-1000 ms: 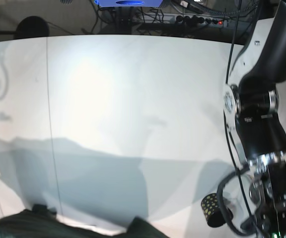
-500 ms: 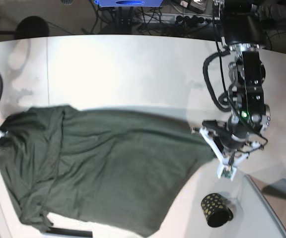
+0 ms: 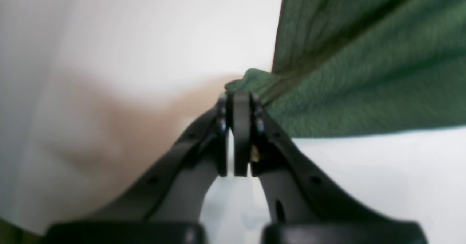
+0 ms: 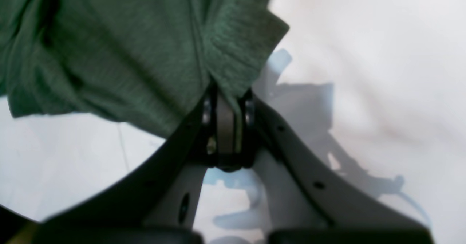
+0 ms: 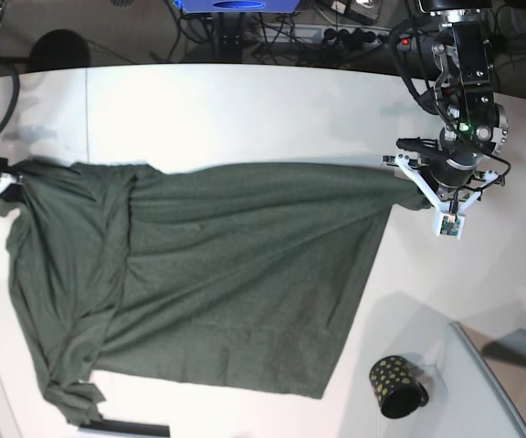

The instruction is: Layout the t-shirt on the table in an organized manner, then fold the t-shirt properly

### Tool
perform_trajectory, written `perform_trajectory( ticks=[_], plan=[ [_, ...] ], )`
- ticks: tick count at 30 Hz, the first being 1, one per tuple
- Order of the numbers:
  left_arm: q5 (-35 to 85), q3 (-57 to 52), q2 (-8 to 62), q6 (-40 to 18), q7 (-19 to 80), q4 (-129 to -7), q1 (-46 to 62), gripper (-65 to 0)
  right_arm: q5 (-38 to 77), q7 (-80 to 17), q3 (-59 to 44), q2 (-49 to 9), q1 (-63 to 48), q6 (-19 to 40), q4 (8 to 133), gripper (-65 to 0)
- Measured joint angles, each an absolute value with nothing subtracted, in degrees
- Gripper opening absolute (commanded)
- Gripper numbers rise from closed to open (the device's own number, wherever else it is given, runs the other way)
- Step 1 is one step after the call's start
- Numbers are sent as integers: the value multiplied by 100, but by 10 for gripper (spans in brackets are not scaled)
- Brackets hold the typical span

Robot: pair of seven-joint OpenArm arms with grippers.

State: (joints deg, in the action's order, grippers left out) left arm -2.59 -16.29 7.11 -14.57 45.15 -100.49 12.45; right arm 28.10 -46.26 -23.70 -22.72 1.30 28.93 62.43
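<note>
Left gripper [image 3: 238,102]: black jaws pressed together on a bunched corner of the t-shirt [image 5: 226,274], with a small tuft of green fabric poking past the tips in the left wrist view. In the base view its arm [image 5: 459,82] comes down from the upper right edge, wrist pointing downward, the pale finger frame spread just above the cloth's right corner, a green light glowing on the wrist body.

Right gripper [image 4: 225,102]: jaws likewise closed on a hemmed edge of the same t-shirt, the fabric draped over and to the left of the tips in the right wrist view. In the base view only a sliver of this arm shows at the far left edge, beside the cloth's left corner; its pose cannot be told.

T-shirt: dark green, plain, stretched between the two grips along its upper edge, the rest spread across the table [image 5: 245,119] toward the near side, with vertical folds gathered at the left and the lower right edge running on a slant.

Table: white, with a thin dark seam near the left.

Cup [image 5: 396,385]: black with gold dots, lying on the table near the lower right, apart from the cloth.

Writing, brands, labels: none legible on the shirt, cup or arms.
</note>
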Motion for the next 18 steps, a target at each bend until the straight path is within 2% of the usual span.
perform_trajectory(
  ticks=[5,12,18],
  plan=[
    [-211,-1605,709,-1461,4407,-10055,1354,-650,2805,-4698,-2436,-2480,14,2893,6254,-648],
    [-213,-1603,847,-1481,4427,-10066,1704,-650,2803,-4678,-2449,-2477,-257,2888,6250,-648],
    [-215,-1605,873,-1483,4434,-10088,2086,-650,2069,-4650,-2449,-2536,-178,2886,6250,-647]
  ],
)
